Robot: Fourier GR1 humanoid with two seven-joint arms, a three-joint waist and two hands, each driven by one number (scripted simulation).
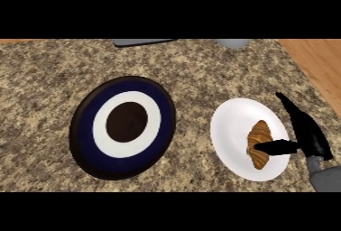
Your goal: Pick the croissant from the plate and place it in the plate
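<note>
Speckled granite surface [200, 63] carries a dark blue plate [83, 135] at left and a white plate [233, 131] at right. The croissant [260, 134] lies on the white plate. The right hand [307, 133] is at that plate's right rim, fingers [292, 109] straight and together, thumb across the croissant.

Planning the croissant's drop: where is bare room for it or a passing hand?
The blue plate is bare, and counter lies open behind both plates. The strip between them is narrow. Crowded: the white plate, where the right hand reaches over the croissant.
</note>
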